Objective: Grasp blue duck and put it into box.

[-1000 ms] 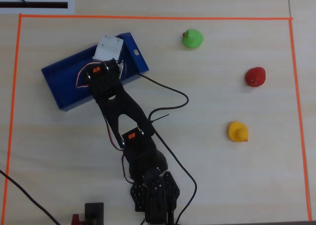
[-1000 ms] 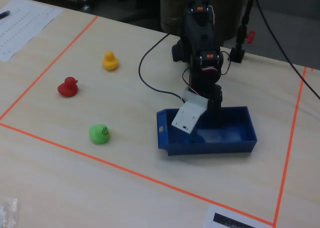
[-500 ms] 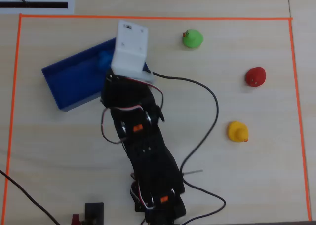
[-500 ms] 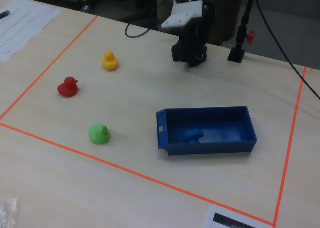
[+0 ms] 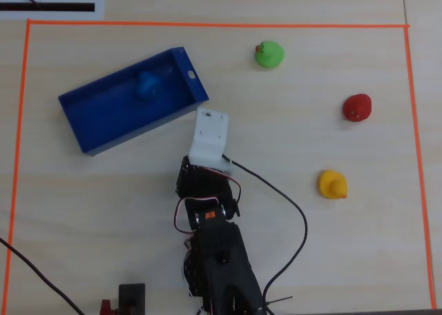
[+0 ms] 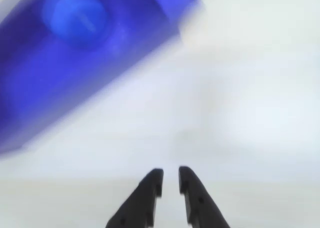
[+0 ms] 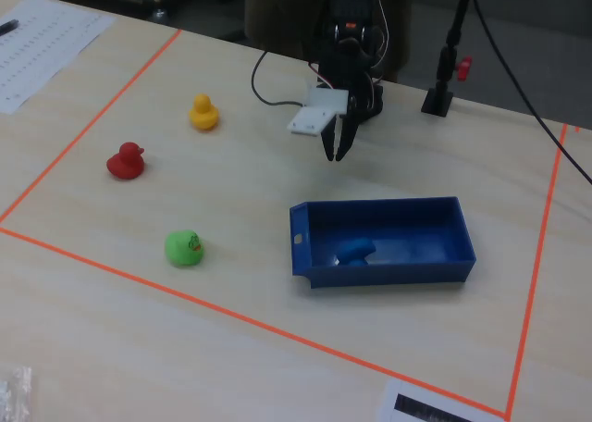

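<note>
The blue duck [image 5: 147, 85] lies inside the dark-blue box [image 5: 124, 134], toward the end with the white slot. It also shows in the fixed view [image 7: 354, 251] within the box [image 7: 388, 275], and blurred in the wrist view [image 6: 75, 15] at the upper left. My gripper [image 7: 335, 155] hangs above bare table beside the box, apart from it. In the wrist view my gripper [image 6: 170, 174] has its jaws nearly together with nothing between them. In the overhead view the white wrist mount [image 5: 209, 134] hides the jaws.
A green duck [image 5: 269, 54], a red duck [image 5: 357, 107] and a yellow duck [image 5: 332, 184] stand on the table away from the box. Orange tape [image 5: 207, 24] marks the work area. A black cable [image 5: 293, 211] runs beside the arm.
</note>
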`<state>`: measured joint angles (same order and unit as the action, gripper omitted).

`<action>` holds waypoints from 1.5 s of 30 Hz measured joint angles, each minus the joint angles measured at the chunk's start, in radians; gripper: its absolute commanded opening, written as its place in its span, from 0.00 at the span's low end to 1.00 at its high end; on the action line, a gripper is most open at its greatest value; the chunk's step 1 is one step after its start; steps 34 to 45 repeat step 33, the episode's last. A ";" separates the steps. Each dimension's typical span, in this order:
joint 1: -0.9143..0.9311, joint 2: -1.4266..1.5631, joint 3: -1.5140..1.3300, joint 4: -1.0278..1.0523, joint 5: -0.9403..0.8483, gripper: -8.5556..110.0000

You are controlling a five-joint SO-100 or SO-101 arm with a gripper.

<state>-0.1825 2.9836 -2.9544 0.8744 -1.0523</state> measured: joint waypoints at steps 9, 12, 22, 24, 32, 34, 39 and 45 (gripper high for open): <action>0.071 0.327 -0.161 0.331 -0.041 0.07; 0.087 0.328 -0.161 0.394 -0.104 0.14; 0.123 0.334 -0.160 0.405 -0.114 0.14; 0.123 0.334 -0.160 0.405 -0.114 0.14; 0.123 0.334 -0.160 0.405 -0.114 0.14; 0.123 0.334 -0.160 0.405 -0.114 0.14; 0.123 0.334 -0.160 0.405 -0.114 0.14; 0.123 0.334 -0.160 0.405 -0.114 0.14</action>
